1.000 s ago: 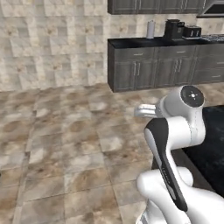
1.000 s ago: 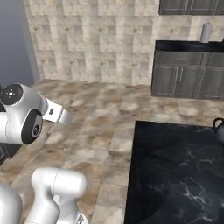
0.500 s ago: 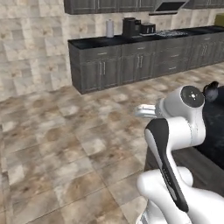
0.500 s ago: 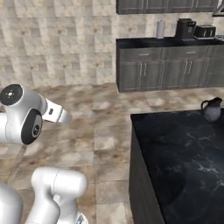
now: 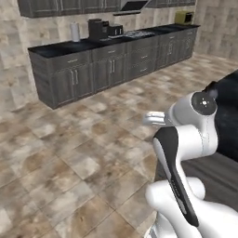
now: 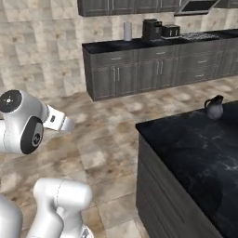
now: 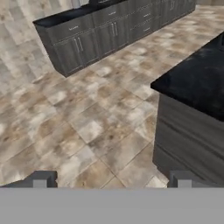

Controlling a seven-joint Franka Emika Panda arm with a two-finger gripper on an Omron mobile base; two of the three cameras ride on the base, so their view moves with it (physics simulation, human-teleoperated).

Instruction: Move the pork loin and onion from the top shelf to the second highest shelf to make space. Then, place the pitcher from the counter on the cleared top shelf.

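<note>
- The floor (image 5: pixel 69 158) — mottled beige-brown tile — spread between the cabinet runs
- A long run of dark grey cabinets (image 6: pixel 153 69) stood along the far wall under a black worktop, with silver bar handles on the fronts
- The counter (image 6: pixel 195 153), a black glossy marbled island with dark grey sides, sat near the robot on its right; its corner also showed in the hand view (image 7: pixel 192 83)
- The arm (image 5: pixel 186 139) rose folded, well apart from the counter top
- The pitcher (image 6: pixel 214 107) stood upright on the counter towards its far edge, dark and glossy, handle visible — nothing touched it
- A dark coffee machine (image 6: pixel 151 29), a toaster (image 6: pixel 170 30) and a pale roll (image 6: pixel 128 31) stood on the far worktop
- The gripper (image 7: pixel 109 179) pointed at the floor beside the counter; its two fingertips (image 7: pixel 41 178) stood wide apart, released, with nothing between them
</note>
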